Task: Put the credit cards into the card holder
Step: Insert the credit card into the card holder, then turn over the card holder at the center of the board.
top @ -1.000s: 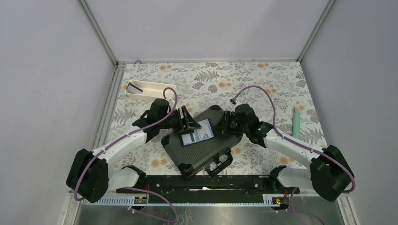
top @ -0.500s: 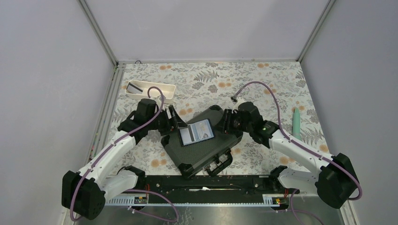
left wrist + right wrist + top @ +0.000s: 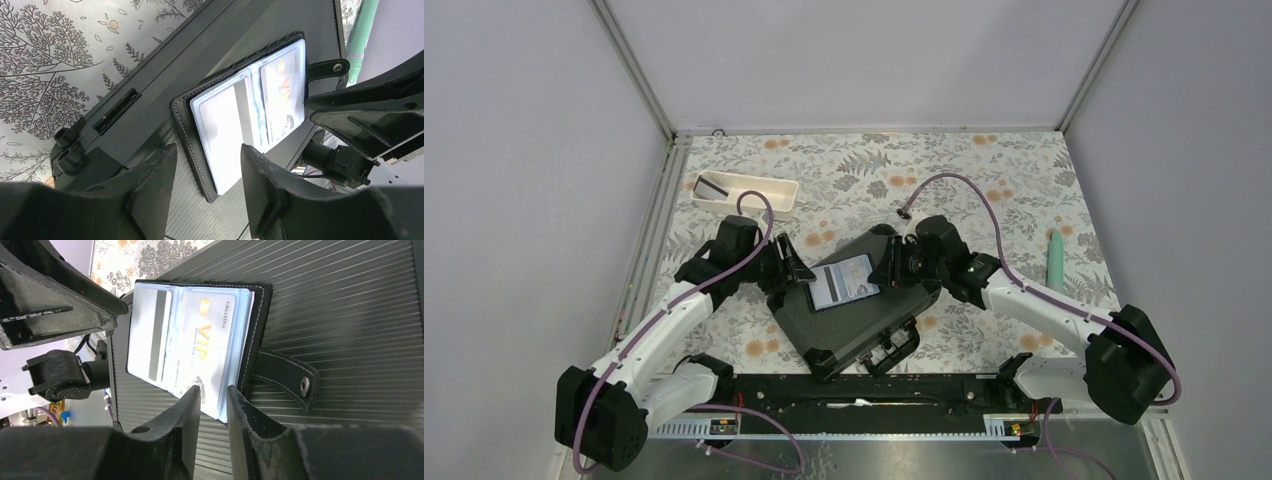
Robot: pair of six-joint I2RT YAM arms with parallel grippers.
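The black card holder (image 3: 844, 281) lies open on a large black hard case (image 3: 854, 325). Its grey-blue pockets hold a white card with a dark stripe (image 3: 144, 330) and a pale card with gold "VIP" lettering (image 3: 207, 340). Both also show in the left wrist view, the white one (image 3: 220, 125) and the VIP one (image 3: 280, 95). The snap tab (image 3: 285, 375) sticks out flat. My left gripper (image 3: 796, 270) is open and empty at the holder's left edge (image 3: 208, 150). My right gripper (image 3: 886, 272) has a narrow gap between its fingers and sits at the right edge (image 3: 213, 390), gripping nothing.
A long white tray (image 3: 764, 185) at the back left holds a dark card (image 3: 712, 187). A green pen-like stick (image 3: 1056, 258) lies at the right. The case handle (image 3: 892, 350) points to the near edge. The floral cloth (image 3: 984, 170) covers the table.
My left gripper pulled back left off the holder. My right gripper moved left, closer to the holder's right edge. The holder stayed open.
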